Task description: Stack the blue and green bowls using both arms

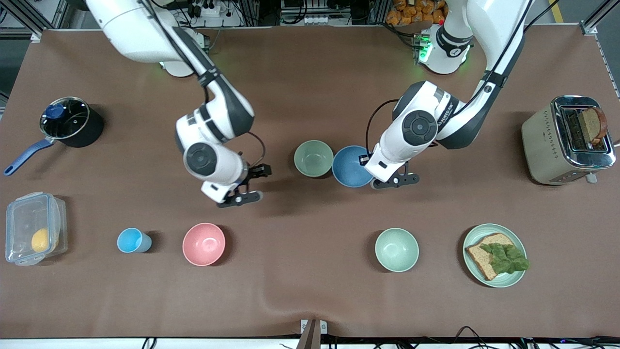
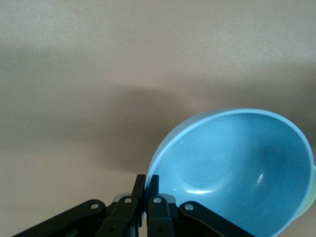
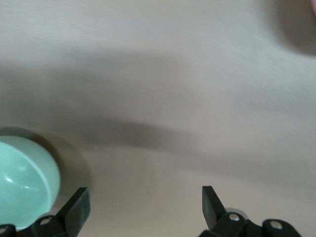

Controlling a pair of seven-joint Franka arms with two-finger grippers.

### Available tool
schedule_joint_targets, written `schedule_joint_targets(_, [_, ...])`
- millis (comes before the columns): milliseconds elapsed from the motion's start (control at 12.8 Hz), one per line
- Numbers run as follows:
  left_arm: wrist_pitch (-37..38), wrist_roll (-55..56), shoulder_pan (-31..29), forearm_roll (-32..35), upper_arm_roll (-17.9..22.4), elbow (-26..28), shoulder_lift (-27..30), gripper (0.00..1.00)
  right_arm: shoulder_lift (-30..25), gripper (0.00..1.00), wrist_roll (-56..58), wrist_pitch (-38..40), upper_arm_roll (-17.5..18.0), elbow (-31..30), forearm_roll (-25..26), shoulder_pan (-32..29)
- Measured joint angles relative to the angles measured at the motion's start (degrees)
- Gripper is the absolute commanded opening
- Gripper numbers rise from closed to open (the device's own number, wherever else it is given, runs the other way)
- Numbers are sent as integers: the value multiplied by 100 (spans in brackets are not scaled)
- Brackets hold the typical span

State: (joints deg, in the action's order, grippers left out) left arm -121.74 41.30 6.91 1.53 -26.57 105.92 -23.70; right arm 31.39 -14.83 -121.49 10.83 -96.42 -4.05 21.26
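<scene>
The blue bowl (image 1: 350,166) is in the middle of the table, right beside the green bowl (image 1: 313,158), which lies toward the right arm's end. My left gripper (image 1: 376,182) is shut on the blue bowl's rim on the side away from the green bowl. In the left wrist view both fingers (image 2: 139,190) pinch the rim of the blue bowl (image 2: 237,168), which looks tilted. My right gripper (image 1: 253,185) is open and empty over bare table beside the green bowl. The right wrist view shows the right gripper (image 3: 144,197) wide open, with the green bowl (image 3: 22,182) off to one side.
Nearer the front camera stand a pink bowl (image 1: 204,244), a sky-blue cup (image 1: 131,240), a mint bowl (image 1: 396,249) and a plate with a sandwich (image 1: 518,278). A toaster (image 1: 564,140) stands at the left arm's end. A pot (image 1: 70,122) and a clear container (image 1: 34,228) stand at the right arm's end.
</scene>
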Motion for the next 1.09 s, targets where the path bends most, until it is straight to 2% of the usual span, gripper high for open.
schedule_joint_targets(312, [0,15,1,0,0,1,-1,0,80,100,540,-715,11,-88,382,771])
schedule_joint_targets(623, [0,15,1,0,0,1,-1,0,145,100,1477,-728,-44,-93,392,555])
schedule_joint_targets(1091, [0,24,1,0,1,6,-1,0,259,100,1571,-798,-34,-93,354,506])
